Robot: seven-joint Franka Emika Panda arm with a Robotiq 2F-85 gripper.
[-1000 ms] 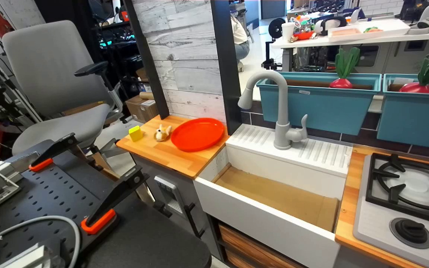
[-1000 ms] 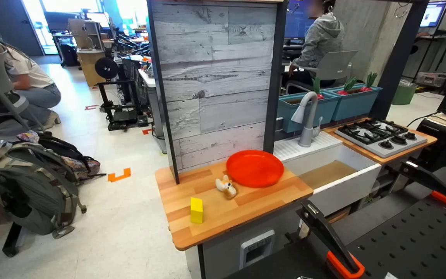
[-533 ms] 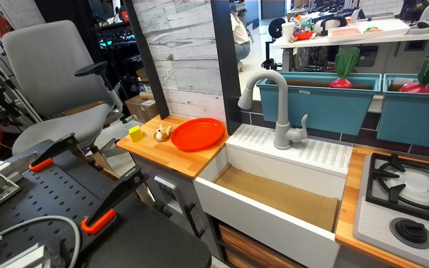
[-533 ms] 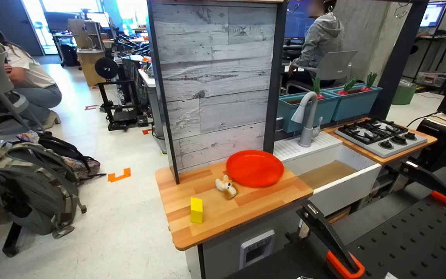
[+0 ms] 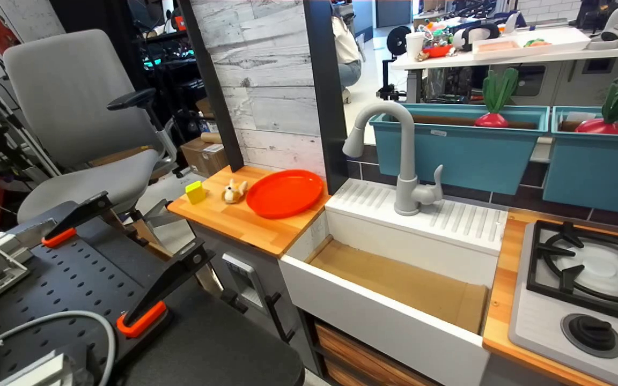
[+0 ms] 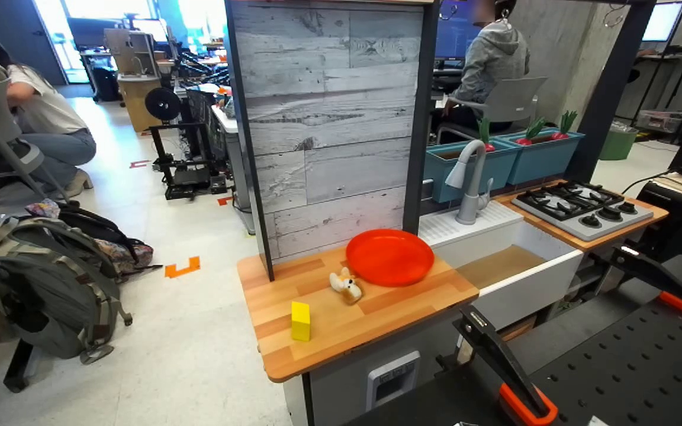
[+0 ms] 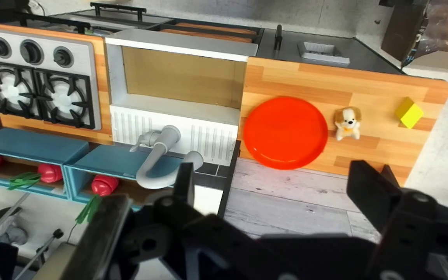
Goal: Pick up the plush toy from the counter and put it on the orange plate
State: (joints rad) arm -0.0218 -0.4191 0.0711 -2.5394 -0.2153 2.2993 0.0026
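The plush toy (image 7: 347, 123), a tiny tan and white dog, lies on the light wooden counter (image 7: 317, 85). The glossy orange plate (image 7: 285, 132) sits close beside it, with nothing on it. The toy (image 5: 232, 192) (image 6: 347, 286) and plate (image 5: 285, 194) (image 6: 389, 257) also show on the counter (image 5: 234, 225) (image 6: 376, 313) in both exterior views. My gripper (image 7: 270, 167) shows only in the wrist view, coming in from the bottom. Its black fingers stand wide apart with nothing between them. It is well away from the toy and plate, touching neither.
A yellow block (image 7: 409, 112) stands near the counter's free end. A grey-white wall panel (image 6: 329, 118) rises behind the counter. The sink (image 5: 395, 311) with its tall faucet (image 5: 406, 150) adjoins the plate's side. A stove (image 6: 581, 207) and blue planters (image 5: 459, 155) lie beyond.
The toy, plate and block have not moved in the exterior views. Only the people in the background have shifted slightly.
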